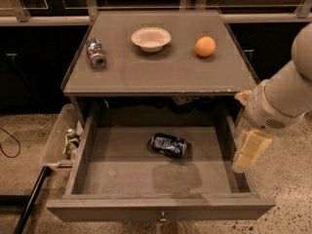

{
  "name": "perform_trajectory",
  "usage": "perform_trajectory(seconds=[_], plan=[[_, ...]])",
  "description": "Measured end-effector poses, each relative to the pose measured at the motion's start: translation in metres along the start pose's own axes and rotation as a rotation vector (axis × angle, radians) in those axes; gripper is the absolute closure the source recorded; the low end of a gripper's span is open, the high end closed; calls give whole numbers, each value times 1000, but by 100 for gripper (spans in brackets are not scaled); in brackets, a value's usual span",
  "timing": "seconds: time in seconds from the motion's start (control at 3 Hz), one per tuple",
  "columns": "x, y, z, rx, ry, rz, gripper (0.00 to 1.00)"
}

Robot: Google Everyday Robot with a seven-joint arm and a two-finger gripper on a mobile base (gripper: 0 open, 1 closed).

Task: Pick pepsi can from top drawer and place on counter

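Top drawer (pixel 161 209) is pulled fully open toward the camera, with its flat front panel at the bottom of the view and a small metal knob (pixel 161 218) at the panel's centre. The pepsi can (pixel 168 145) lies on its side on the drawer floor, roughly mid-drawer and a bit toward the back. It sits at a slight angle, dark blue with light markings, and touches no drawer wall. Nothing else shows in the drawer.

The end effector (pixel 251 151) is cream-coloured and hangs pointing down at the right side of the drawer, over the right wall. It is well apart from the pepsi can and holds nothing visible. Cannot tell whether it is wide or narrow from this angle. The white arm (pixel 282 96) comes in from the right edge, its rounded wrist housing just off the right front corner of the counter surface (pixel 161 72).

On the counter surface:
- A silver can (pixel 95 53) lies on its side at the left.
- A white bowl (pixel 151 38) sits upright at back centre.
- An orange (pixel 205 46) sits right of the bowl.
- All three are apart from each other.

A clear plastic bin (pixel 56 143) sits on the floor (pixel 292 179) just left of the drawer, with small items inside that are too unclear to name. The floor is speckled, and a dark cable (pixel 9 145) loops at the far left.
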State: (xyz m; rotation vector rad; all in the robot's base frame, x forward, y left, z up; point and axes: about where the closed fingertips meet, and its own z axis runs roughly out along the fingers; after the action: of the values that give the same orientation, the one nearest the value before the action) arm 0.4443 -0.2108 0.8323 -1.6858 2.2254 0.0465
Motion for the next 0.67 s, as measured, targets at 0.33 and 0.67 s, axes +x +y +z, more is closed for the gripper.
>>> perform_trajectory(seconds=[0.33, 0.67], plan=[[-2, 8, 71, -60, -108, 58, 0], [-26, 8, 158, -106, -228, 52, 0]])
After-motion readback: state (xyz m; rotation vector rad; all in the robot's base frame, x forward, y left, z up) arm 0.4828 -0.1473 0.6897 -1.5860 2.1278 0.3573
